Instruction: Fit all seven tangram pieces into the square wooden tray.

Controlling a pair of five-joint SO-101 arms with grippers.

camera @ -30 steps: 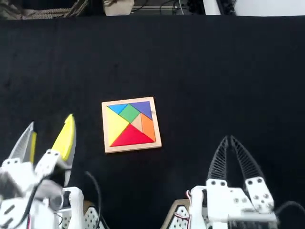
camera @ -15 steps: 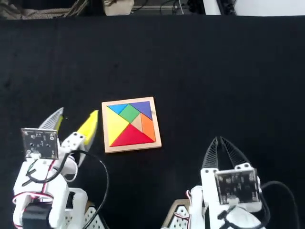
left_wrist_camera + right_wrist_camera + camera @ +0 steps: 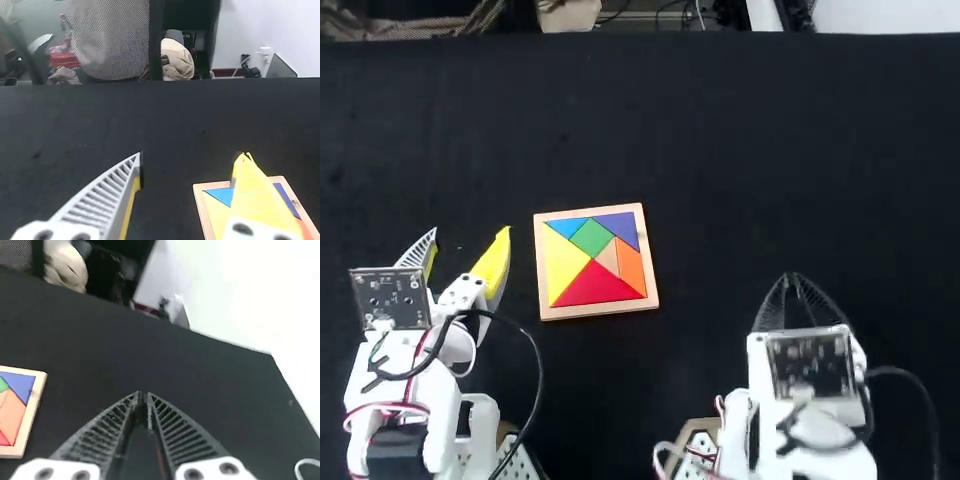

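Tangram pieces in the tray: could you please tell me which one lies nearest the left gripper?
The yellow triangle; it fills the side of the tray that faces the open left gripper.

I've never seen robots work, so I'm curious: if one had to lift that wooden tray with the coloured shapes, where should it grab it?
Probably the tray's left rim, approached from the side of the open left pincer, which sits closest. The tray lies flat and the pieces fill it, so only the thin outer rim offers a hold.
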